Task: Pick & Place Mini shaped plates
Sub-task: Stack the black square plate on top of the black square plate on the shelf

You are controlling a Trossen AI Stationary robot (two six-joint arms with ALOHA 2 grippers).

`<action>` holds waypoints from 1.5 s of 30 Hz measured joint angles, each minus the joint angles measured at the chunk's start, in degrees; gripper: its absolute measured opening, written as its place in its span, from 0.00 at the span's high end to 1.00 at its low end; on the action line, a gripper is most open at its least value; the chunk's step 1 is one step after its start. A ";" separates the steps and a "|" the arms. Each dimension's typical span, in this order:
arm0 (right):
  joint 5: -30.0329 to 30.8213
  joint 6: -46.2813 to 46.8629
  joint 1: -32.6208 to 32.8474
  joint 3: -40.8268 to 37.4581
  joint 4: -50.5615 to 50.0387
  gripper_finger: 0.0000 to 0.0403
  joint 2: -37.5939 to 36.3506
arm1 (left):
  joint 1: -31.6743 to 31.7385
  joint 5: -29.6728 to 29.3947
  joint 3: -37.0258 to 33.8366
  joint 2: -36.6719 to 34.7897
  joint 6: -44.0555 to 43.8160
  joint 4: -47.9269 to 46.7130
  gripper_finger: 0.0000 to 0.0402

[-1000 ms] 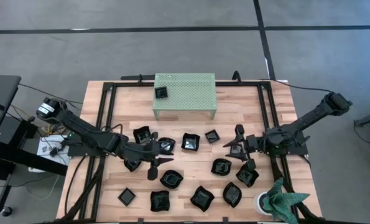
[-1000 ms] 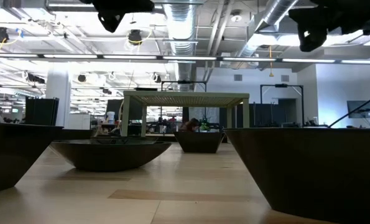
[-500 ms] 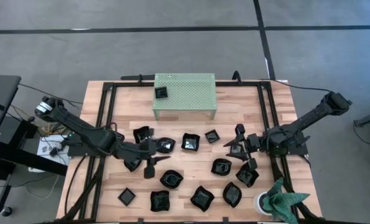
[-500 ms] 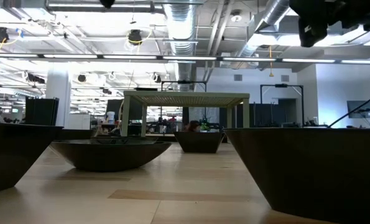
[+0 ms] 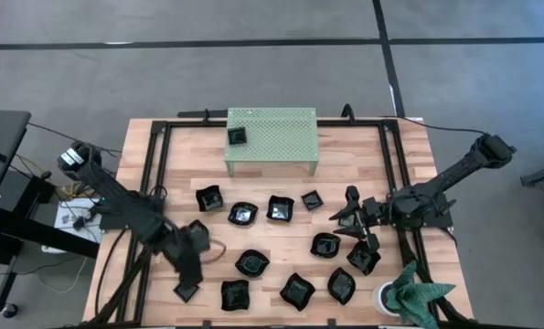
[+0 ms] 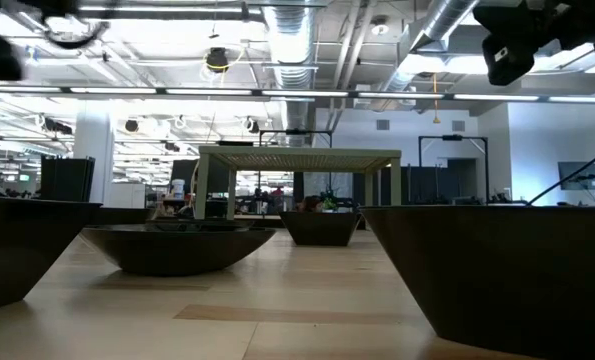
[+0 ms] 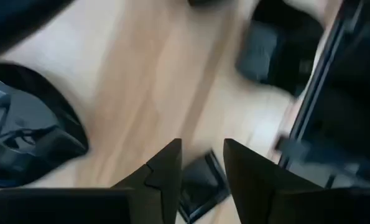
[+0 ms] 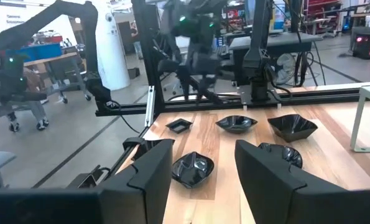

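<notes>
Left gripper [image 7: 200, 171] was hovering open and empty right over a small square plate [image 5: 186, 290] near the table's [image 5: 272, 183] front-left corner. Right gripper [image 5: 352, 222] waited open over the other mini plates [image 5: 253, 263]; one sat on the green stand [image 5: 272, 139].

2 dark, jointed arms; left gripper [image 7: 200, 165] and right gripper [image 8: 197, 165] each show 2 matte black, angular, seemingly plastic fingers.

We find no text, label, brand, number or sign that we can read on the bench, but a sign in the room behind shows the word "General".
</notes>
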 joint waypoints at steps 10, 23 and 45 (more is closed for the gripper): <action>0.01 0.00 0.32 0.01 -0.33 0.58 0.00 | -9.43 0.94 -0.07 13.42 -1.33 5.29 0.77; 0.03 -2.36 0.23 0.00 -0.02 0.58 0.00 | -8.73 1.78 -0.07 16.57 4.44 5.44 0.77; 0.02 -2.91 0.23 0.01 0.72 0.58 -0.02 | -9.57 5.44 -3.30 16.62 4.05 11.32 0.88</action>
